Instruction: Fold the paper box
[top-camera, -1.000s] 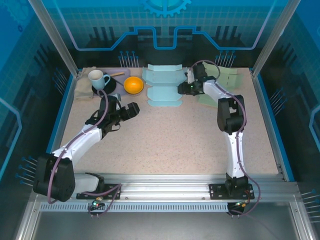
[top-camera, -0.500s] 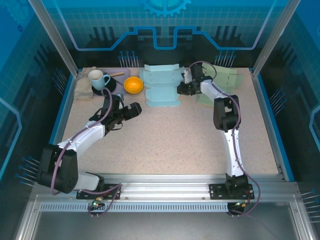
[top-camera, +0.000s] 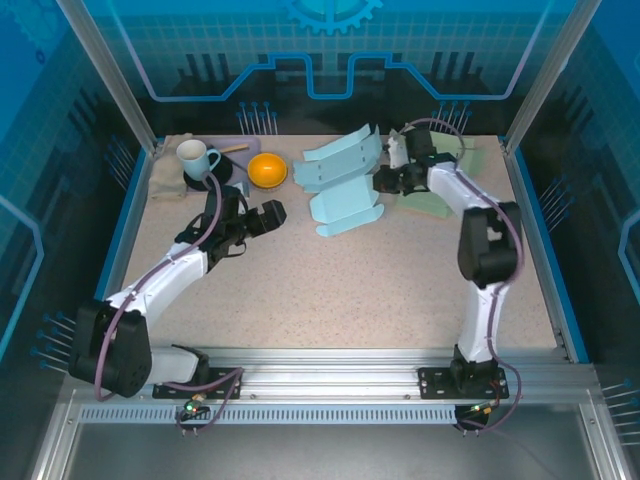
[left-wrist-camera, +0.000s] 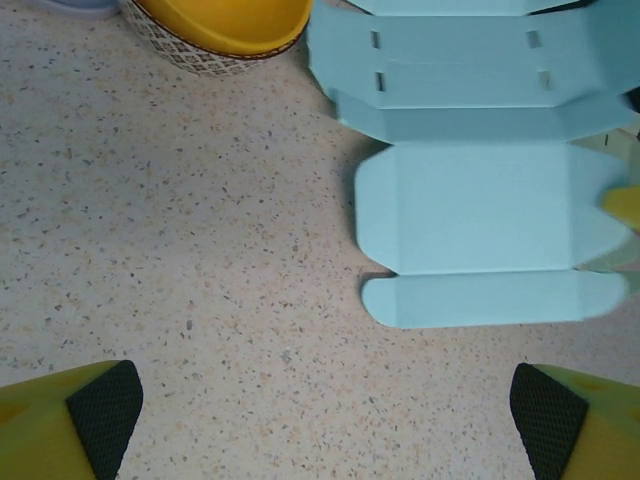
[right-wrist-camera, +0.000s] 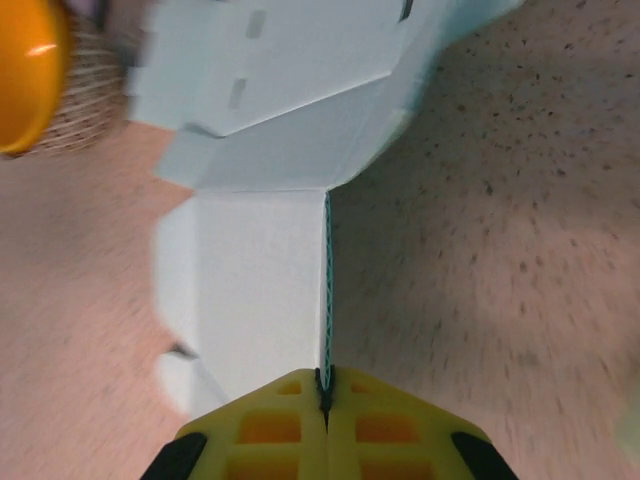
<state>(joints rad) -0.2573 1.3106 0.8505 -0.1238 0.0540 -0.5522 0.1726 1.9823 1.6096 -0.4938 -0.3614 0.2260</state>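
Speckled beige table (top-camera: 330, 280), pale blue paper box (top-camera: 343, 187), orange bowl (top-camera: 267, 170), folded cloth (top-camera: 165, 180) far left

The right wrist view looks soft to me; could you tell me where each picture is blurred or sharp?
Right wrist: the paper box and the orange bowl are smeared, worst at the left, while the right gripper pinching the box's edge is crisp. Left wrist: the speckled table is sharp, but the box is blurred toward its right side. Top external: evenly lit, in focus except for the blurred right arm.

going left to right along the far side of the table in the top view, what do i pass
light blue mug → orange bowl → light blue paper box → green sheet
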